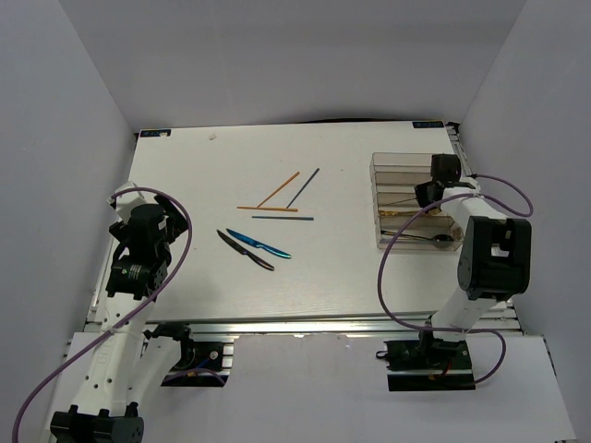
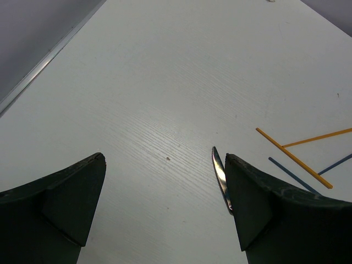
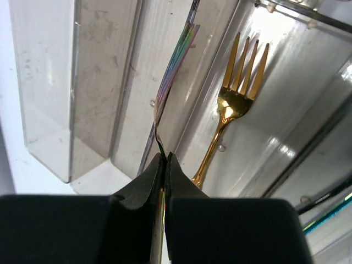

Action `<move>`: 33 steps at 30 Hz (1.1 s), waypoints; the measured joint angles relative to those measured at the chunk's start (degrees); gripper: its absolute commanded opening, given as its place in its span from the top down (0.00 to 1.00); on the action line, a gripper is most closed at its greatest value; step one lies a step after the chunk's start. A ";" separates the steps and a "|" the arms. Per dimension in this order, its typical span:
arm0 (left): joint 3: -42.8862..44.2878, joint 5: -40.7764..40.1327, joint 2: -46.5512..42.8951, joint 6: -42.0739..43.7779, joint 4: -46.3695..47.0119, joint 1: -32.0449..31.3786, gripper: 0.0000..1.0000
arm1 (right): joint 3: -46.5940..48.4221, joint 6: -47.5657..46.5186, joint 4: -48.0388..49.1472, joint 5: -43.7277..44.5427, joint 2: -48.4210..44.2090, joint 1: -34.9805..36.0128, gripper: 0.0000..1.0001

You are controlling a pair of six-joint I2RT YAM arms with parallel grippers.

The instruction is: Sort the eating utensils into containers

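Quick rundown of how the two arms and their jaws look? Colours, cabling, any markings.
Both the left arm and right arm mix white link shells with black joint housings. A purple cable loops loosely along each arm. The jaws are dark, matte, wedge-shaped blocks, edges slightly scuffed in the left wrist view. No readable markings or labels show.

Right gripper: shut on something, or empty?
Shut on a thin iridescent utensil: the right gripper pinches its handle above the clear tray, beside the gold fork.
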 measured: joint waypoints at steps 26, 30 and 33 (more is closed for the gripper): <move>0.00 0.02 0.00 0.00 0.00 0.00 0.02 | -4.63 6.67 -3.13 2.27 -6.86 -1.20 0.64; 0.00 0.02 0.00 0.00 0.00 0.00 0.02 | -5.64 7.10 -2.51 1.99 -6.86 -1.25 0.48; 0.00 0.02 0.00 0.00 0.00 0.00 0.02 | -5.95 7.17 -2.25 1.55 -6.88 -1.22 0.42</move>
